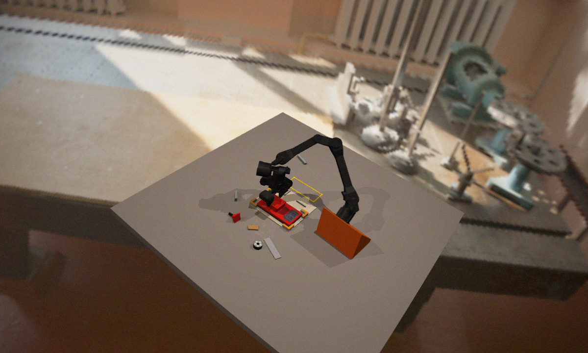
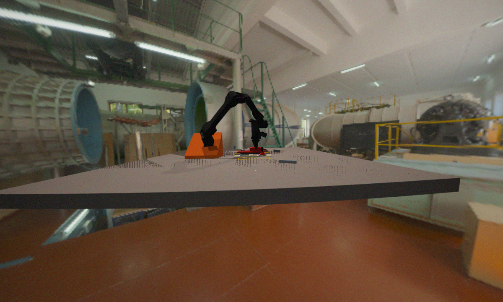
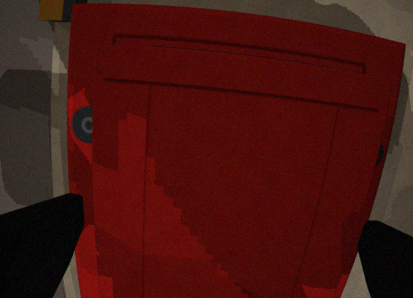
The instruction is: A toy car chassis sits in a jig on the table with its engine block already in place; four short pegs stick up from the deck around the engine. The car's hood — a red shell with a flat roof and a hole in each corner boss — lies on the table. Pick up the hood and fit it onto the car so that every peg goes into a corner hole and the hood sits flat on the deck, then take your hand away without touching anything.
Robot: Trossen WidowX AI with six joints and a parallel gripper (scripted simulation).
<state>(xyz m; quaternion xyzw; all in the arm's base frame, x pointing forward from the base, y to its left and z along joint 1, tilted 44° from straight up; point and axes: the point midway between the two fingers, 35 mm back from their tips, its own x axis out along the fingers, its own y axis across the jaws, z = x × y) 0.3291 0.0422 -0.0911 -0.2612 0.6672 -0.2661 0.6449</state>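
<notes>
The red hood (image 1: 279, 203) (image 3: 241, 182) is over the deck of the red chassis (image 1: 281, 213) (image 3: 215, 22), roughly square with it, its flat roof up. The chassis lies in the jig (image 1: 305, 212) (image 3: 52, 5), which has orange corner pieces. My gripper (image 1: 275, 197) (image 2: 255, 147) (image 3: 226, 226) is open, pointing down, with one finger at each long side of the hood. In the wrist view its fingertips stand just outside the hood's sides. The pegs, corner holes and engine block are hidden, so I cannot tell whether the hood sits fully flat.
An orange wedge block (image 1: 339, 232) (image 2: 197, 145) stands beside the arm's base. A small red part (image 1: 235, 217), a tan block (image 1: 252, 227), a wheel (image 1: 257, 244) and a grey strip (image 1: 272, 248) lie beside the jig. A yellow outline (image 1: 307, 185) is on its other side.
</notes>
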